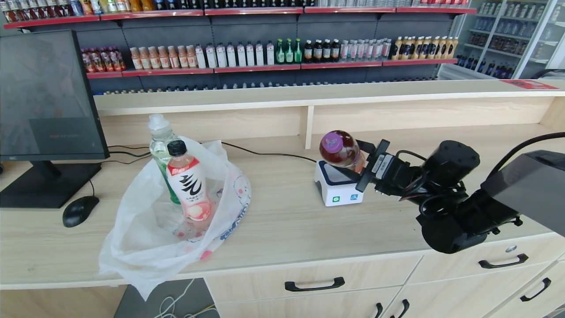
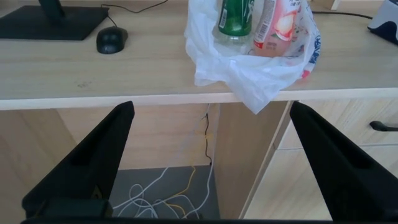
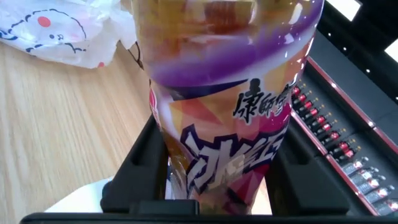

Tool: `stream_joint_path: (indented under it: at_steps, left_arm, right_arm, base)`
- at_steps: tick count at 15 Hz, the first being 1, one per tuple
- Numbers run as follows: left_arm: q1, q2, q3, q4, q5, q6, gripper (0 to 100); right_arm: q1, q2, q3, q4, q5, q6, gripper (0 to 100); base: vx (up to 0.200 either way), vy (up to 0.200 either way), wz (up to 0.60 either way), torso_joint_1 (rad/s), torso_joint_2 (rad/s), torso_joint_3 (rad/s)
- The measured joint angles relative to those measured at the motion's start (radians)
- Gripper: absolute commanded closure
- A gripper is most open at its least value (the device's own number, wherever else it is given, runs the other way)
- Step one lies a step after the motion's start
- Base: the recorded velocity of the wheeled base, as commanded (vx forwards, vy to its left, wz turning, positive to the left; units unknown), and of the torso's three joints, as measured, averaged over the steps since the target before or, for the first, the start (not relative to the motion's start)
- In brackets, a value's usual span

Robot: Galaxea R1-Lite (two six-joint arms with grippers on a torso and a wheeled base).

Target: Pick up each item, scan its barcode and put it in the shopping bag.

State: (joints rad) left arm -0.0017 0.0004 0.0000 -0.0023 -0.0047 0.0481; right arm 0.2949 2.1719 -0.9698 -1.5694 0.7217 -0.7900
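My right gripper (image 1: 364, 162) is shut on a dark-red drink bottle (image 1: 340, 149) with a purple label, held tilted just over the white barcode scanner (image 1: 337, 187). The right wrist view has the same bottle (image 3: 230, 93) clamped between the black fingers (image 3: 134, 174), with the scanner (image 3: 81, 200) below. A white shopping bag (image 1: 145, 238) lies open on the counter, holding a green bottle (image 1: 160, 141) and a pink-labelled bottle (image 1: 190, 185). My left gripper (image 2: 211, 162) hangs open below the counter's front edge, facing the bag (image 2: 261, 71), which droops over that edge.
A monitor (image 1: 44, 92) and a black mouse (image 1: 79, 211) sit at the counter's left. A black cable (image 1: 265, 153) runs along the back to the scanner. A raised wooden ledge (image 1: 309, 95) backs the counter. Drawers with black handles (image 1: 314, 285) lie below.
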Motion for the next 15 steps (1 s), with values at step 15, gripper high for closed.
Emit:
stream_joint_path:
  at_steps: [15]
  left_arm:
    - [0.000,0.000,0.000,0.001,0.000,0.014,0]
  right_arm:
    - [-0.010,0.070,-0.094,0.001,-0.005,0.037,100]
  base:
    - [0.000,0.000,0.00,0.000,0.00,0.000]
